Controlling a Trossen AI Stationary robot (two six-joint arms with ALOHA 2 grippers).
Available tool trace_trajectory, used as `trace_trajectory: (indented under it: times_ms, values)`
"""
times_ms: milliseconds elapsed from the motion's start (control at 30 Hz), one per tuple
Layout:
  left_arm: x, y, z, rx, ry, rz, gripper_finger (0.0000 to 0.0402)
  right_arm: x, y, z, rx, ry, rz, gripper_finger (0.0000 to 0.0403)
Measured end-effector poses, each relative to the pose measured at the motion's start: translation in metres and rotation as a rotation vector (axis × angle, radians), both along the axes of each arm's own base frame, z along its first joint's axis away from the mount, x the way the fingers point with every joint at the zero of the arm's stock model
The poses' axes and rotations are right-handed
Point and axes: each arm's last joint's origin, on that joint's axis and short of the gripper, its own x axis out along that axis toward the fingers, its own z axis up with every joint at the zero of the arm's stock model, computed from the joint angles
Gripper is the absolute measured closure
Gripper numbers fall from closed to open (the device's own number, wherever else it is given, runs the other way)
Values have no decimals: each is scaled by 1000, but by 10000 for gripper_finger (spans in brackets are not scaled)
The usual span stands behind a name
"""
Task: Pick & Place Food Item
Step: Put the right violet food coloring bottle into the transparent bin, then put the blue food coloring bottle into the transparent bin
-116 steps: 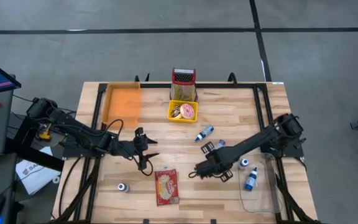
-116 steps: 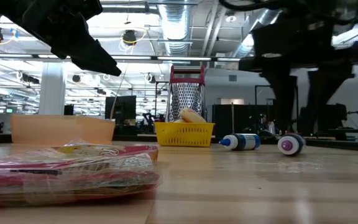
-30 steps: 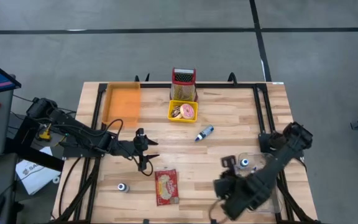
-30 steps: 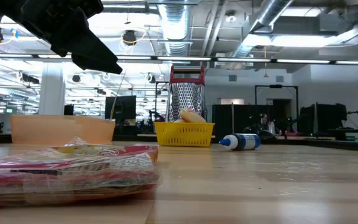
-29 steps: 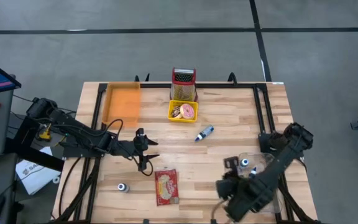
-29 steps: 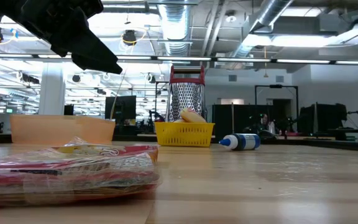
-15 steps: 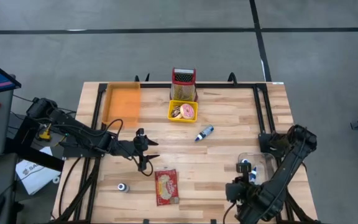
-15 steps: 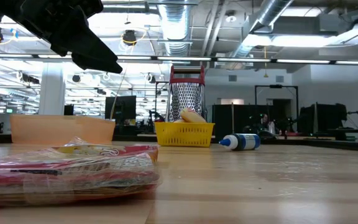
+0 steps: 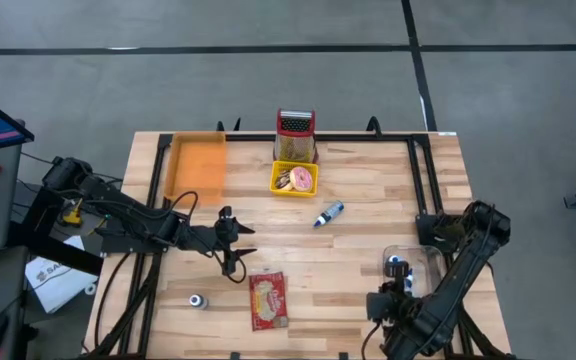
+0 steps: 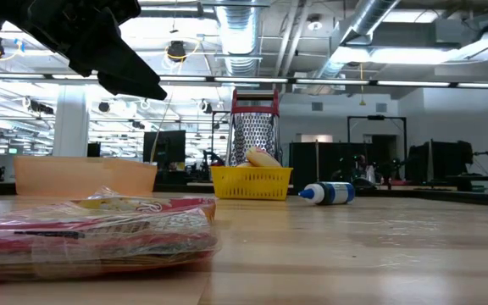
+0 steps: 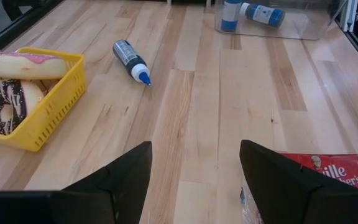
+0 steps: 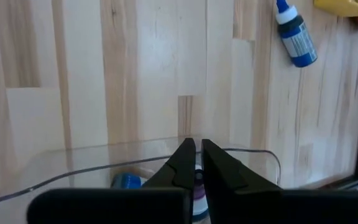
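My right gripper (image 9: 396, 292) (image 12: 197, 144) hangs over the clear tray (image 9: 434, 258) at the near right, pointing steeply down, almost shut at a small bottle. My left gripper (image 9: 240, 250) (image 11: 194, 180) stands open above the table's middle left and touches nothing. A red snack packet (image 9: 267, 300) (image 11: 334, 171) lies flat near the front edge. The yellow basket (image 9: 294, 180) (image 11: 48, 106) holds donuts at the far middle. A blue bottle (image 9: 329, 213) (image 12: 296, 37) lies on its side on the wood. My right gripper's fingers stand almost together and come from above, slanting down. A white and purple piece of the small bottle (image 12: 197, 186) shows in the slit between them, over the tray's floor. The fingers hide the rest, so which part they have, if any, cannot be told.
Other bottles (image 11: 230, 15) (image 9: 394, 265) are in the clear tray. An orange tray (image 9: 198, 165) sits at the far left and a grater (image 9: 295, 135) stands behind the basket. Another small bottle (image 9: 197, 300) stands near the front left. Bare wood lies between basket and packet.
My right gripper has swung toward the table's right edge, from beside the clear tray to over it. It has risen and its wrist has rolled.
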Motion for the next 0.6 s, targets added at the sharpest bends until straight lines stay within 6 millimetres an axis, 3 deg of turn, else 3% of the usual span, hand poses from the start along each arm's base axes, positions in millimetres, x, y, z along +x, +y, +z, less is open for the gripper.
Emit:
trace_trajectory:
  times_ms: [600]
  values:
    - [0,0,0,0,1,1,163,1,-1,-2,-31,-45,-11,352]
